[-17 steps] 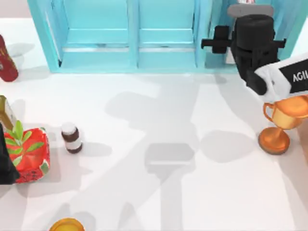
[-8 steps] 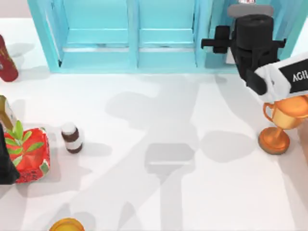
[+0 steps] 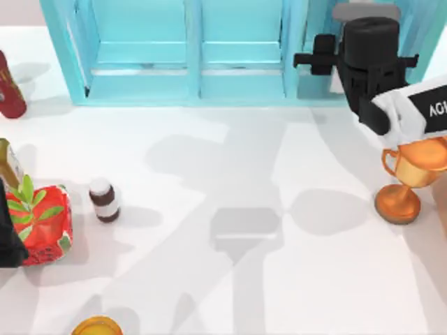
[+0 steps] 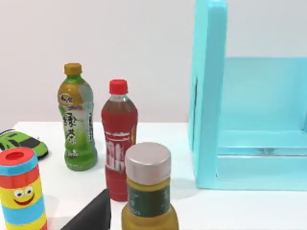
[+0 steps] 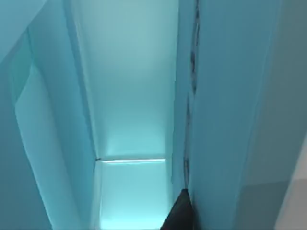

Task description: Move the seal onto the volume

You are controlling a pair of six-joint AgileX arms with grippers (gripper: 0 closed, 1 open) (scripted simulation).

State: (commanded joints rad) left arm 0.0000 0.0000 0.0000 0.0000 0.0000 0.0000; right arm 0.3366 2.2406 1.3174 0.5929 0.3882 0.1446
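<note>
**Right arm at the shelf, left arm parked at the edge**

On the white table (image 3: 230, 279), my right gripper (image 3: 369, 49) hangs at about one o'clock in the top view. It sits over the right-hand compartment of the light-blue open shelf unit (image 3: 195, 70), which runs along the twelve o'clock edge. My right wrist camera looks straight into that pale blue compartment, along its walls to the back panel. Whether this gripper is apart or together, I cannot tell.

My left gripper (image 3: 5, 241) is parked at nine o'clock, at the table's left edge. It is just beside the red box printed with green leaves (image 3: 43, 227). I cannot tell its state either.

Where the seal and the volume lie, I cannot tell.

A shiny copper-gold trophy cup (image 3: 405, 178) stands at three o'clock, close under my right arm. The small brown bottle with a white cap (image 3: 105, 199) stands at nine o'clock, near the red box but apart from it. A larger dark red object (image 3: 8, 87) stands at ten o'clock, and a round orange-yellow thing (image 3: 96, 326) at seven o'clock.

My left wrist camera sees several things beside the shelf's side wall:
- a green tea bottle with a mustard cap (image 4: 76, 124)
- a red drink bottle with a red cap (image 4: 118, 153)
- an amber jar with a silver lid (image 4: 147, 191)
- a striped can with a smiling face (image 4: 19, 191)
- a green toy car (image 4: 21, 143)
</note>
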